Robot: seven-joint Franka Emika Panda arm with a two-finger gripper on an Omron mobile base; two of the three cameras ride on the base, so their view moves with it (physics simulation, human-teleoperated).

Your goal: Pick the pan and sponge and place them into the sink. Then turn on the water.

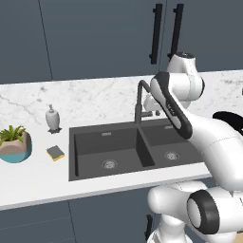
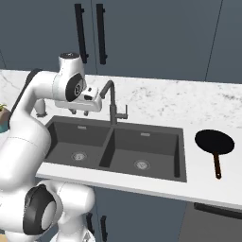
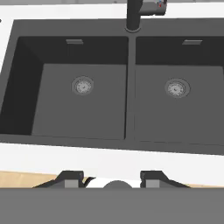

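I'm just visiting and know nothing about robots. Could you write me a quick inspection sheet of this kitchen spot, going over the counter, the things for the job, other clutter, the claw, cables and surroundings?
Surface: white marble counter, with nothing spilled on it.
Sink: dark double basin, both basins empty and dry, two steel drains.
Faucet: dark gooseneck behind the divider, no water running.
Pan: black, lying on the counter right of the sink, handle toward the front edge.
Sponge: yellow with a dark top, on the counter left of the sink.
Clutter: soap bottle and potted plant, both left of the sink.
Claw: above the sink's front edge, fingers apart, holding nothing.
Cables: nothing seen.
Surroundings: dark cabinets above the counter.
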